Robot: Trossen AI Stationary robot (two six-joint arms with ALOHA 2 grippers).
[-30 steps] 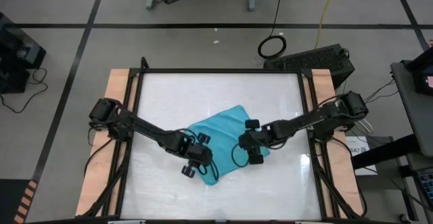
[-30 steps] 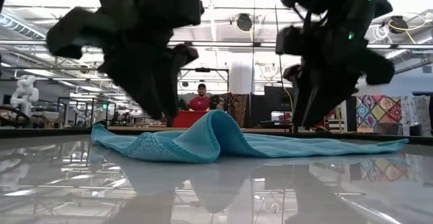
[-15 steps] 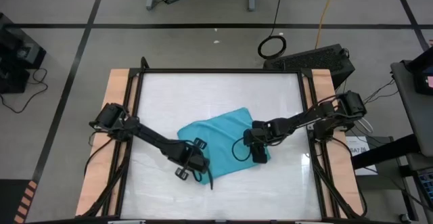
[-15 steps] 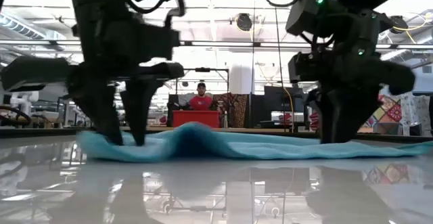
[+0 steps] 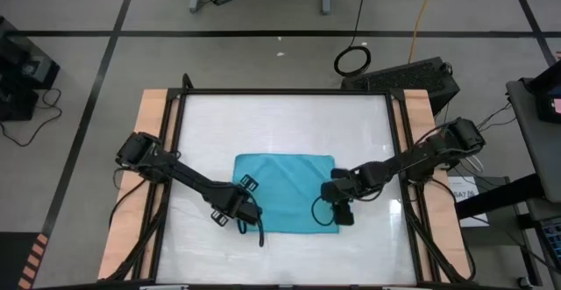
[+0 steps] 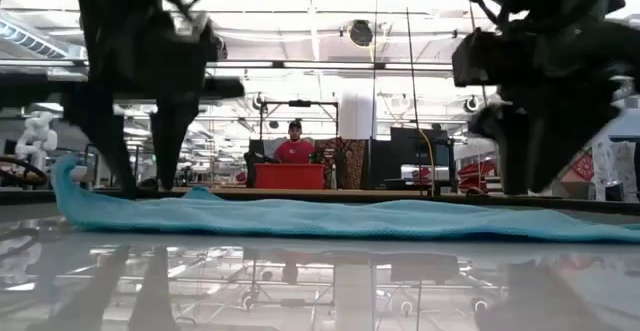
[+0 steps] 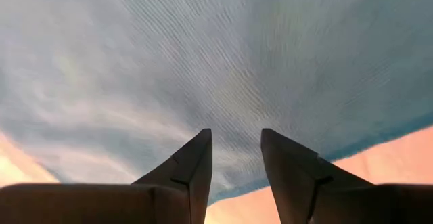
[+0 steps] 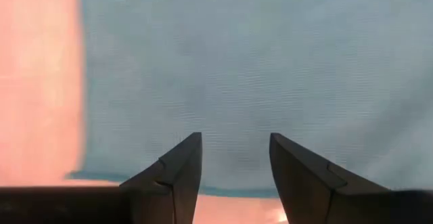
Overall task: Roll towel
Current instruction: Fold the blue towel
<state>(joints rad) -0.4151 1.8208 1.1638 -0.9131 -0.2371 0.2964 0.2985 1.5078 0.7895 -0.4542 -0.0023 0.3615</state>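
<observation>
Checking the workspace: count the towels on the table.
1. The towel lies flat at the table's near middle, between the left gripper and right gripper.

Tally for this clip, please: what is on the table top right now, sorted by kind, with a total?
Turquoise-blue soft cloth towel, spread flat: 1
Dark two-finger grippers, open, at the towel's near corners: 2, the left gripper and the right gripper
Total: 3
</observation>
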